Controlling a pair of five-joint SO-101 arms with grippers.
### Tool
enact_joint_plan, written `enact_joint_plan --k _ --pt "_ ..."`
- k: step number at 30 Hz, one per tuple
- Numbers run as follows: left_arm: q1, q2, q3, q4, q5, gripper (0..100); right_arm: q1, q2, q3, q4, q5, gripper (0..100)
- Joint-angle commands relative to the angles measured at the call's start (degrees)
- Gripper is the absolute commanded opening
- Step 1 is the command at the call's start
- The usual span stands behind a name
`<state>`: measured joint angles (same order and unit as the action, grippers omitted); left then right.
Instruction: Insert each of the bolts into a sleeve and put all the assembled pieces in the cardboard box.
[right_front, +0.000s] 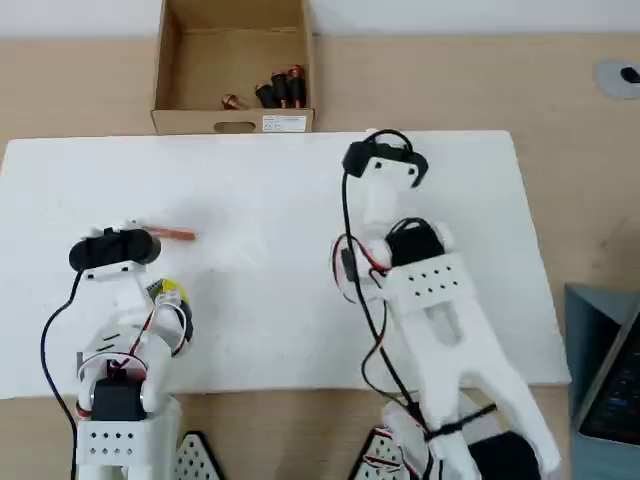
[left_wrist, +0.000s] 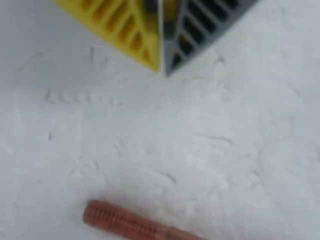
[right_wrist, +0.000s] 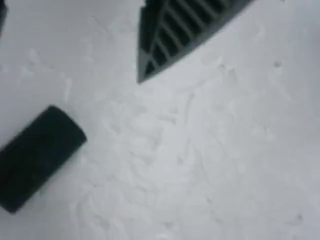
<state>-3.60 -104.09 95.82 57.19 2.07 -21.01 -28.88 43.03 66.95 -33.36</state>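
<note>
Bolt (left_wrist: 131, 224) near left pincer (left_wrist: 162, 65), not touching.

Robotics lab bench, wooden table (right_front: 580, 200) under a white sheet (right_front: 270, 300), printed left arm (right_front: 125, 345) and right arm (right_front: 440, 300) with bare wiring, laptop (right_front: 608, 380) at the right edge, box (right_front: 200, 122) at the far edge.

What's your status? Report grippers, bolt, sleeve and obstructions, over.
Left gripper shut, empty, near loose bolt on mat. Right gripper by black sleeve, also loose. Assembled pieces already in cardboard box. No obstruction seen.
</note>
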Motion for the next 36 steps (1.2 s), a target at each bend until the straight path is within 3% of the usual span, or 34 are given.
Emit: enact_joint_plan --k 1,18,27,36 --pt "-0.6 -0.3 -0.5 -0.4 0.1 0 -0.4 3.4 -1.2 -2.0 -0.5 21.0" --pt "-0.7 -0.3 -0.5 -0.4 0.1 0 -0.3 21.8 -12.2 -2.0 -2.2 21.0" --pt "-0.7 -0.3 -0.5 -0.4 0.1 0 5.1 27.7 -15.3 -2.0 -2.0 21.0" --pt "-0.7 -0.3 -0.5 -0.4 0.1 0 5.2 31.1 -15.3 -2.0 -2.1 20.2"
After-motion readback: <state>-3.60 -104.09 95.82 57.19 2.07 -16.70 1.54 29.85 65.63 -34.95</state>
